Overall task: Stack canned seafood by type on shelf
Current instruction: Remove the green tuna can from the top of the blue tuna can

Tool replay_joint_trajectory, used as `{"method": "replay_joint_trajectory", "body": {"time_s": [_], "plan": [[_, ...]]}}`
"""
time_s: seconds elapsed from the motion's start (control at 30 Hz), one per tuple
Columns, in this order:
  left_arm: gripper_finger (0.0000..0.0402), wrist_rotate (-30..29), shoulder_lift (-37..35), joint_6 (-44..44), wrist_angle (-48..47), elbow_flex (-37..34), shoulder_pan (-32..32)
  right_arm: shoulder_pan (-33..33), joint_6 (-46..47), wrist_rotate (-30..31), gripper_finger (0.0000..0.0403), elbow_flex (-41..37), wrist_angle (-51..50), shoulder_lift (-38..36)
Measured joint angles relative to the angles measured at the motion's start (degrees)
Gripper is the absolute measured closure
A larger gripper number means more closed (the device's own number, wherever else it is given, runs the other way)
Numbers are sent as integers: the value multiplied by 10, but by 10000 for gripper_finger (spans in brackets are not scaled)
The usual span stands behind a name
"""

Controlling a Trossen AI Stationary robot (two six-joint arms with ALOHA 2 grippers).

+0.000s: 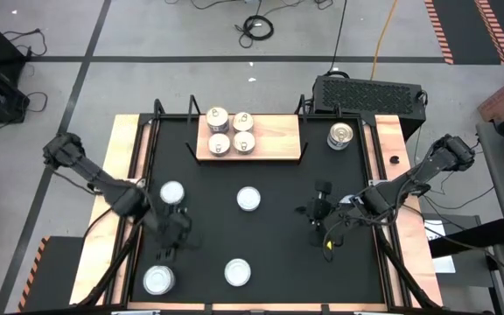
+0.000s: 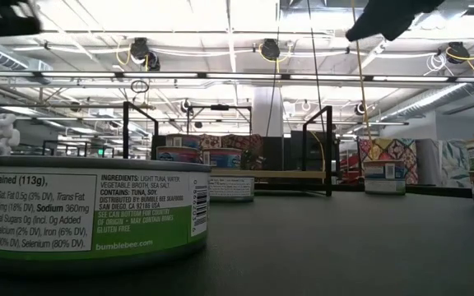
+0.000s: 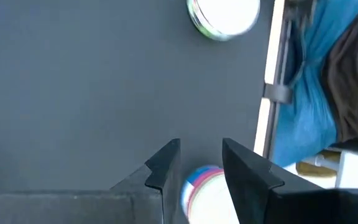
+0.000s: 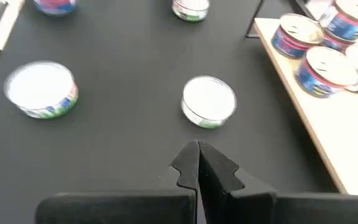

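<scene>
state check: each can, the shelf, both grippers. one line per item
left gripper: open, empty
left tin: on the table below its fingers, near the table's left edge
right gripper: shut, empty
shelf: holds four tins
centre tin: loose, upright
front tins: loose, upright

Four tins sit on the shelf at twelve o'clock; another tin lies mid-table, the left gripper at eight o'clock.
</scene>
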Motion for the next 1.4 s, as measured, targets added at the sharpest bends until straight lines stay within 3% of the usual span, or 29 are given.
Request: {"method": "replay_joint_trajectory", "body": {"time_s": [0.13, 0.3, 0.53, 0.7, 0.8, 0.97, 1.07, 1.17, 1.4], "plan": [[284, 1, 37, -62, 13, 0, -62, -1, -6, -2, 403, 0, 20, 0], [284, 45, 74, -148, 18, 0, -124, -1, -41, -18, 403, 0, 54, 10], [284, 26, 82, -201, 25, 0, -172, -17, -212, -132, 403, 0, 211, 67], [284, 38, 78, -327, 29, 0, -206, -43, -340, -243, 403, 1, 359, 144], [284, 19, 78, -371, 75, 0, -231, -62, -382, -288, 403, 24, 367, 184], [284, -88, 80, -376, 184, 0, -262, -87, -383, -300, 403, 73, 338, 234], [284, -115, 99, -380, 219, 0, -271, -96, -383, -301, 403, 95, 309, 253], [284, -106, 133, -390, 239, 0, -275, -101, -384, -301, 403, 104, 292, 262], [284, -17, 188, -435, 245, 0, -275, -109, -388, -301, 403, 105, 287, 262]]}}
